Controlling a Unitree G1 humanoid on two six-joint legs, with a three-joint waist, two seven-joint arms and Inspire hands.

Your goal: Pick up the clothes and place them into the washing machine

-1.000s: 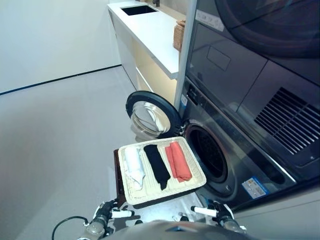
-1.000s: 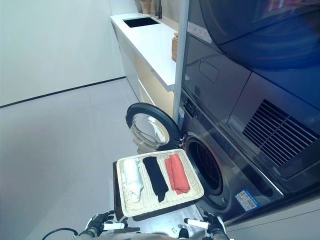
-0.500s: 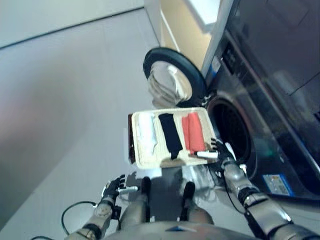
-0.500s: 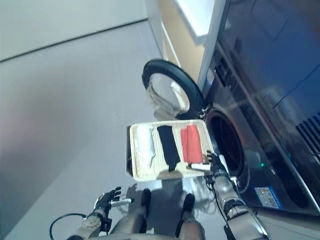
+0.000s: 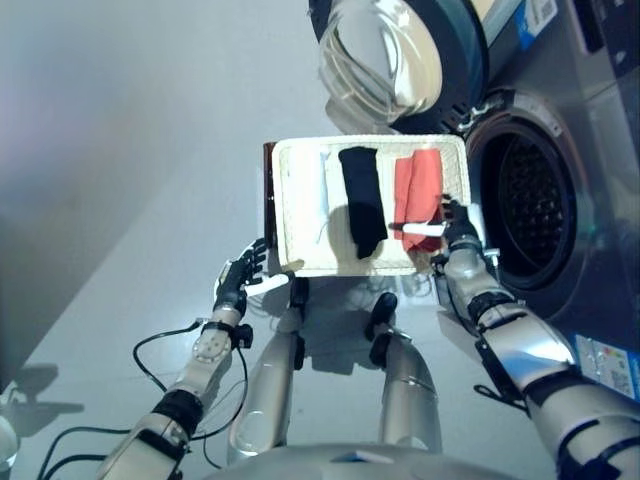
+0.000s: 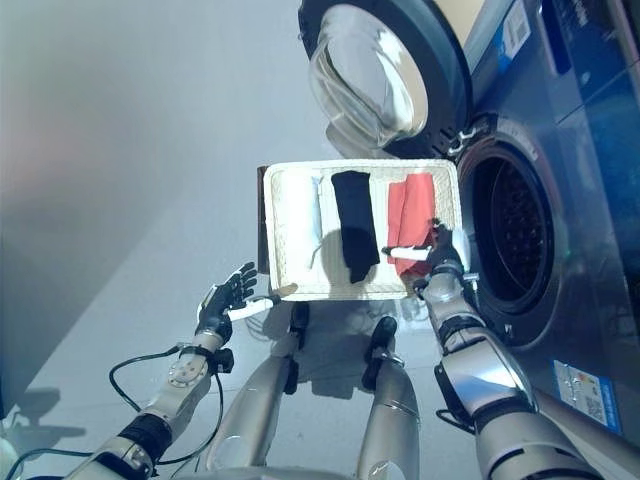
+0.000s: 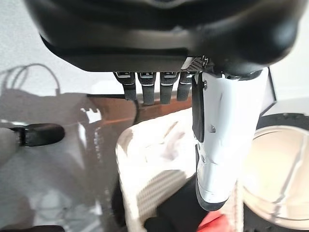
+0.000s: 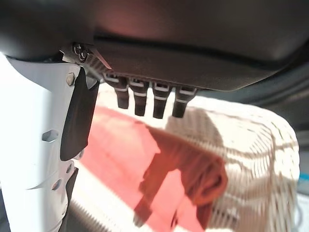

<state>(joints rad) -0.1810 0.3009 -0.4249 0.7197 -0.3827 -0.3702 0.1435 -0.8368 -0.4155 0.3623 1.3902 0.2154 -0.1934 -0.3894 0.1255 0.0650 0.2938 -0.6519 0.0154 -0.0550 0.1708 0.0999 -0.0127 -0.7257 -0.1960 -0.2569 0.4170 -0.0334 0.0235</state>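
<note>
Here three folded garments, one white cloth (image 5: 325, 195), one black (image 5: 362, 198) and one coral-red (image 5: 419, 188), lie side by side in the cream woven tray (image 5: 292, 215) before the open grey front-loading washing machine (image 5: 535, 200). The right hand (image 5: 452, 236) hovers over the red one with fingers apparently straight, holding nothing. The left hand (image 5: 238, 280) hangs just beside the tray's corner, fingers spread.

No print can be read: the blue sticker (image 5: 541, 14) and the white label (image 6: 585, 392) on the washing machine (image 5: 600, 170) are illegible.

I count three folded clothes in one basket (image 5: 290, 200): one white (image 5: 328, 195), one black (image 5: 362, 195), one red (image 5: 420, 188); one washing machine (image 5: 560, 130).
</note>
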